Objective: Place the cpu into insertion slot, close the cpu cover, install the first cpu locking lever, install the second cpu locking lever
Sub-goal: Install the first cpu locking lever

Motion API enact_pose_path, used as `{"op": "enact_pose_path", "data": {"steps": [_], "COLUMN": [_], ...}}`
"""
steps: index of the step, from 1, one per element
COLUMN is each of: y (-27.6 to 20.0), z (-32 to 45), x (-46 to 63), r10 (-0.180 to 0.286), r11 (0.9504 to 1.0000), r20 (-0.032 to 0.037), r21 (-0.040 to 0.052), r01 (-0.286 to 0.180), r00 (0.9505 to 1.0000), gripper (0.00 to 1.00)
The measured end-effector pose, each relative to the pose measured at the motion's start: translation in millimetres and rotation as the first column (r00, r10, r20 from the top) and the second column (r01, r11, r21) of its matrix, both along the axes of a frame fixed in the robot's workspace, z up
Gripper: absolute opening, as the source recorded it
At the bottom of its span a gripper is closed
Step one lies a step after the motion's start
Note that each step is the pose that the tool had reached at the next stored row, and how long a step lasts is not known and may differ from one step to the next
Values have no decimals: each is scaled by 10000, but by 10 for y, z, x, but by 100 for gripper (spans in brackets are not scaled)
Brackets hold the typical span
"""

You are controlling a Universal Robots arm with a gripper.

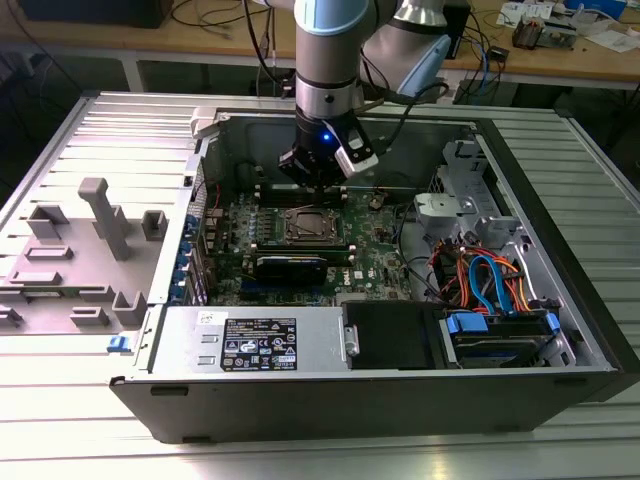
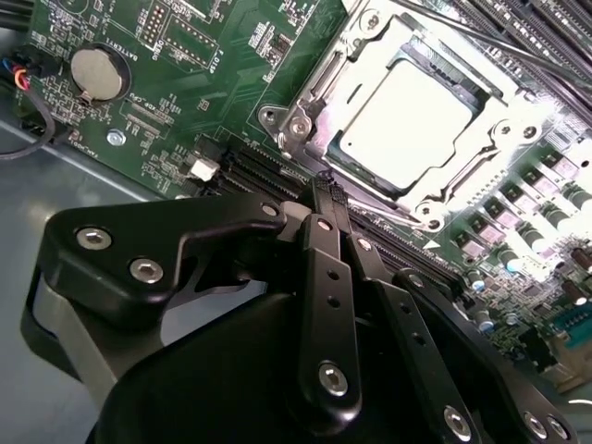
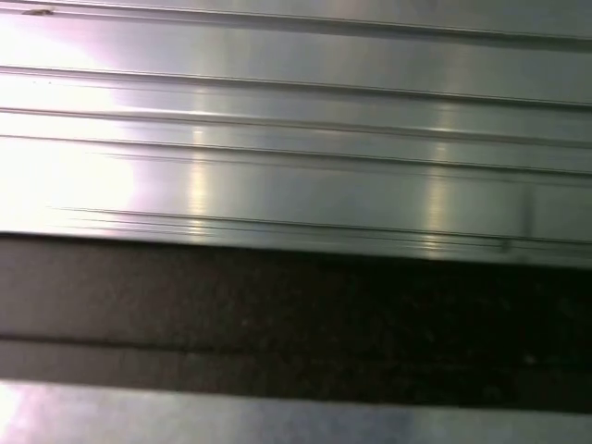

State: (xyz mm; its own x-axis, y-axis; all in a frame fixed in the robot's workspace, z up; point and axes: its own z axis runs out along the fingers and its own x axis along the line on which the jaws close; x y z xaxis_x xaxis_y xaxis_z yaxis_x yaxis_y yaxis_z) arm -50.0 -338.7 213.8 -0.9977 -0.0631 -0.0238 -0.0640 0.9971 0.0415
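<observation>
In the second wrist view the cpu lies flat in the insertion slot at the upper right of the frame, with the cpu cover folded down around it, so the chip looks seated and framed. The end effector hangs just beside the socket's lower corner, fingers pressed together and empty, probably because a narrow tip suits the locking levers. In the exterior view it sits at upper centre, above the green motherboard inside the open computer case.

Worktop: ribbed silver metal worktop, brightly lit.
Behind: wooden bench strewn with cables, dark floor beneath.
</observation>
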Motion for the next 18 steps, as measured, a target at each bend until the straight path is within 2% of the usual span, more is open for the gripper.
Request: {"op": "enact_pose_path", "data": {"steps": [18], "y": [0], "z": [-97], "x": [41], "r10": [0], "r11": [10000], "r20": [1], "r21": [2], "r01": [0], "r00": [10000], "gripper": [11]}}
